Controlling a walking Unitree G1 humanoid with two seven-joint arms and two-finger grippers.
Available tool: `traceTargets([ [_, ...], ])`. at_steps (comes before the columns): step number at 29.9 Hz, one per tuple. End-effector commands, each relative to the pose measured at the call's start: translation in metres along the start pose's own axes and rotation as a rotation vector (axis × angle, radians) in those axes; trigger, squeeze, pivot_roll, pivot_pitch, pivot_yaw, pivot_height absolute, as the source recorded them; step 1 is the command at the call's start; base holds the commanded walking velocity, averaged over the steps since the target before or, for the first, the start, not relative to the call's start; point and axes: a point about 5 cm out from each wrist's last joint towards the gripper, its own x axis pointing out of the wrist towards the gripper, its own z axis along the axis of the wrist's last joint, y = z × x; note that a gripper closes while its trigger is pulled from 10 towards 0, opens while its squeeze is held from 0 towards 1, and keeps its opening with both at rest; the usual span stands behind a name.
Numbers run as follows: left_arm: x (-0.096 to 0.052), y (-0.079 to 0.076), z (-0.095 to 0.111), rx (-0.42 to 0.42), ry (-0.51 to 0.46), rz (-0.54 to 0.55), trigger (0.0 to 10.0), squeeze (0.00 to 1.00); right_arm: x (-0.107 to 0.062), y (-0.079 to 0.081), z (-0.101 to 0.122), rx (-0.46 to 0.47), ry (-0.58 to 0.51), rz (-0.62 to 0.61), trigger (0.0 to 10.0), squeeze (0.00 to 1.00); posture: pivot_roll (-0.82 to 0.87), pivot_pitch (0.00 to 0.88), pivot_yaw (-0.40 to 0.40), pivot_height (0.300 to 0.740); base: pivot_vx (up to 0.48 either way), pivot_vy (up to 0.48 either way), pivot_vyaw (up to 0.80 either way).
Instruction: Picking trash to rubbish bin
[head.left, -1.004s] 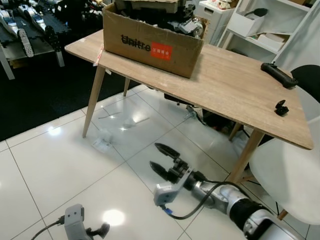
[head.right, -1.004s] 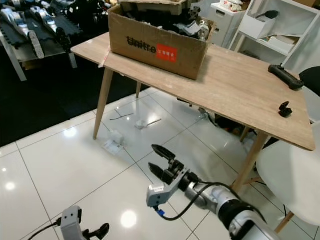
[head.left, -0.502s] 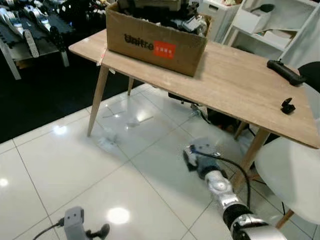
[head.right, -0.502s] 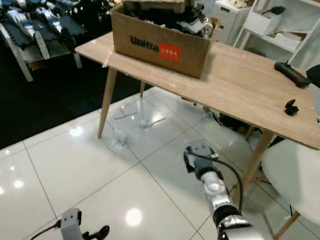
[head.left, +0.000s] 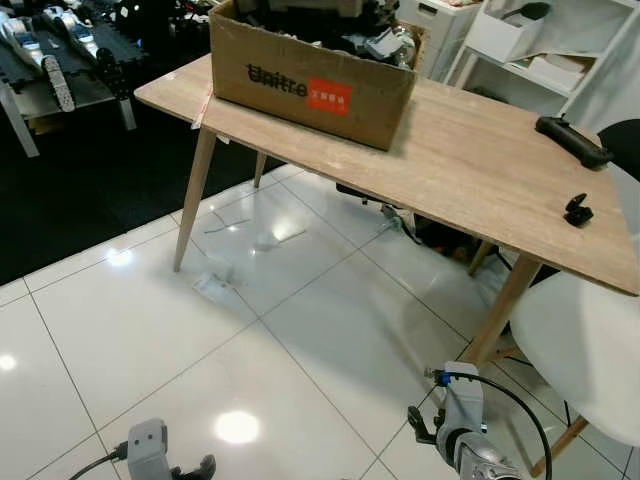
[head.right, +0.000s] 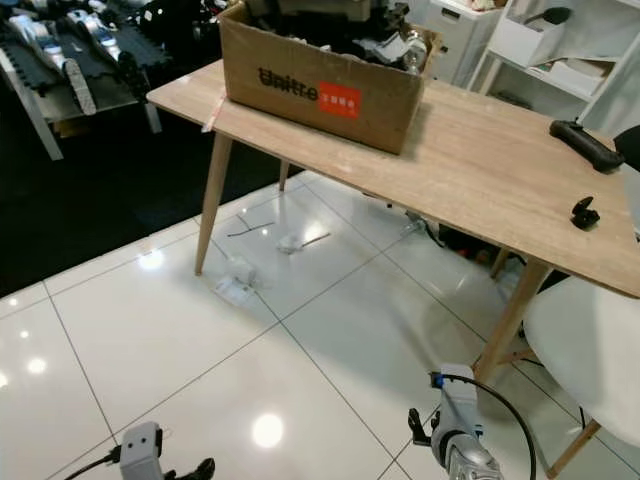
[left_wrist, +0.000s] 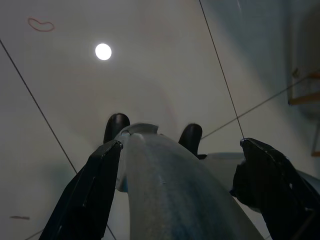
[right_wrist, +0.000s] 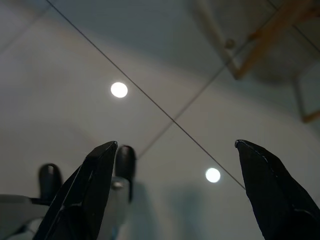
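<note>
- The floor of glossy white tiles takes up most of the head views; the trash lies on it, so I judge the camera is tilted down to search it.
- The worktop stands on splayed wooden legs, and the trash sits near its front left leg, probably dropped or blown off the edge.
- A white chair stands at the worktop's right end, close to the right arm, which narrows the room on that side.
- The box, cardboard with printed lettering, sits on the worktop's far left part, filled with dark parts; it is storage, not a bin, as far as I can judge.
- A black remote and a small black clip lie on the worktop's right side, well apart from the trash.
- The trash, a crumpled clear wrapper, lies on the floor just beside the leg, with a smaller white scrap farther under the worktop.
- The right gripper hangs low near the chair, jaws wide apart and empty over bare tile, well short of the trash.
- The left gripper hangs low at the left, pointing down, jaws apart and empty.
- No rubbish bin can be made out, so a grasp comes first.
</note>
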Motion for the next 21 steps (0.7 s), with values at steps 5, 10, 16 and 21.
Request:
traceTargets([
  [5,-0.011,0.004,-0.034,-0.018,0.105,0.035,10.0,0.0,-0.008,-0.017,-0.027,0.011,0.125,-0.049,10.0,0.0,0.18,0.113,-0.114,0.74,0.0,0.0,0.0],
  [10,-0.011,0.004,-0.032,-0.009,0.101,0.042,10.0,0.0,-0.011,-0.021,-0.033,0.104,0.148,0.006,10.0,0.0,0.19,0.106,-0.12,0.74,0.0,0.0,0.41],
  [16,-0.008,0.005,-0.026,0.018,0.087,0.06,10.0,0.0,-0.011,-0.02,-0.033,0.015,0.18,0.004,10.0,0.0,0.21,0.093,-0.135,0.74,0.0,0.0,0.68],
  [21,-0.007,0.004,-0.022,0.022,0.075,0.067,10.0,0.0,-0.007,-0.013,-0.026,-0.034,0.171,0.04,10.0,0.0,0.2,0.1,-0.126,0.74,0.0,0.0,0.68],
])
